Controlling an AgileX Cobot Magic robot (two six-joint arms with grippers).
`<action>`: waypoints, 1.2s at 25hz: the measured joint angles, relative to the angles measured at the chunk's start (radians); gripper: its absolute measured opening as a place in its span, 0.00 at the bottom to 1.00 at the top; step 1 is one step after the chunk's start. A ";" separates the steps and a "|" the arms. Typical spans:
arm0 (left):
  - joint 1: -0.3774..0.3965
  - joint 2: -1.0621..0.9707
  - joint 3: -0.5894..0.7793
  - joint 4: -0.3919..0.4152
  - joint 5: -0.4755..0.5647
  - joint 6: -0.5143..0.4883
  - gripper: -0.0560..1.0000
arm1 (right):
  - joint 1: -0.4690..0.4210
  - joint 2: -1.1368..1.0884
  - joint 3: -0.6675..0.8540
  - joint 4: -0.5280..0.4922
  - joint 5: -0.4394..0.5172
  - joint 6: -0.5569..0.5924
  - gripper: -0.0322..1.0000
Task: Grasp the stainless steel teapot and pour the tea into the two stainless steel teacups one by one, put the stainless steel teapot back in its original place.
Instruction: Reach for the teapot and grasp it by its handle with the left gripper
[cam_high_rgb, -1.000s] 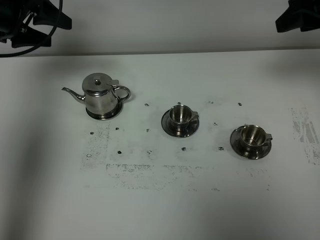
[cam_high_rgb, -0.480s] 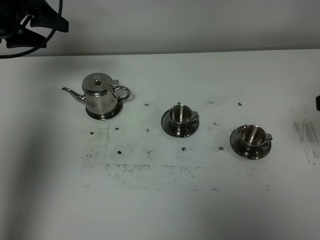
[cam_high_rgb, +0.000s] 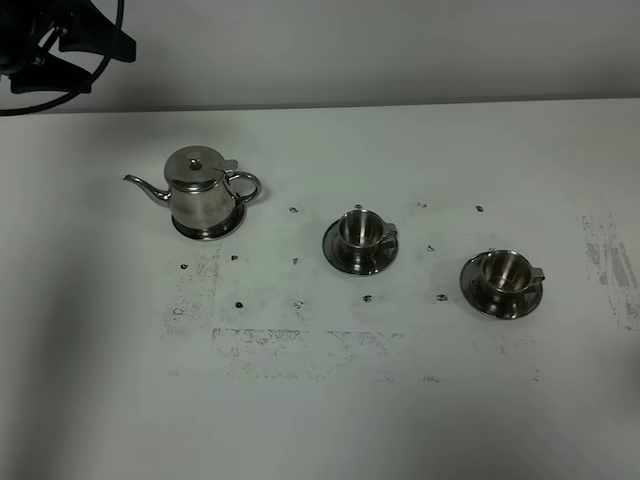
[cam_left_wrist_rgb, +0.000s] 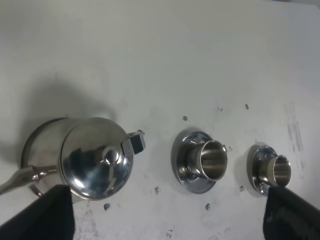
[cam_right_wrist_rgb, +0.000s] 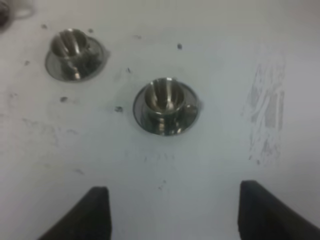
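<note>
The stainless steel teapot stands upright on its round steel base at the left of the table, with its spout pointing left. One stainless steel teacup sits on a saucer near the middle, and the other teacup is further right. Only part of the left arm shows in the exterior view, at the top left corner. My left gripper hangs open high above the teapot lid. The right gripper is open above the table, short of the nearer teacup.
The white table has dark specks and scuffed patches around the cups and along its right side. A pale wall runs behind its far edge.
The right arm's dark shape has left the exterior view, from the top right corner past the right edge. The left arm shifted slightly. Teapot and cups have not moved.
</note>
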 joint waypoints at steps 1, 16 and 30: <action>0.000 -0.006 0.000 0.000 0.000 -0.001 0.75 | 0.000 -0.046 0.000 -0.010 0.017 0.010 0.54; 0.000 -0.033 0.000 -0.001 0.000 0.002 0.73 | 0.000 -0.247 0.036 -0.262 0.160 0.196 0.48; 0.000 -0.033 0.000 -0.001 0.000 0.015 0.73 | 0.000 -0.367 0.118 -0.265 0.146 0.212 0.37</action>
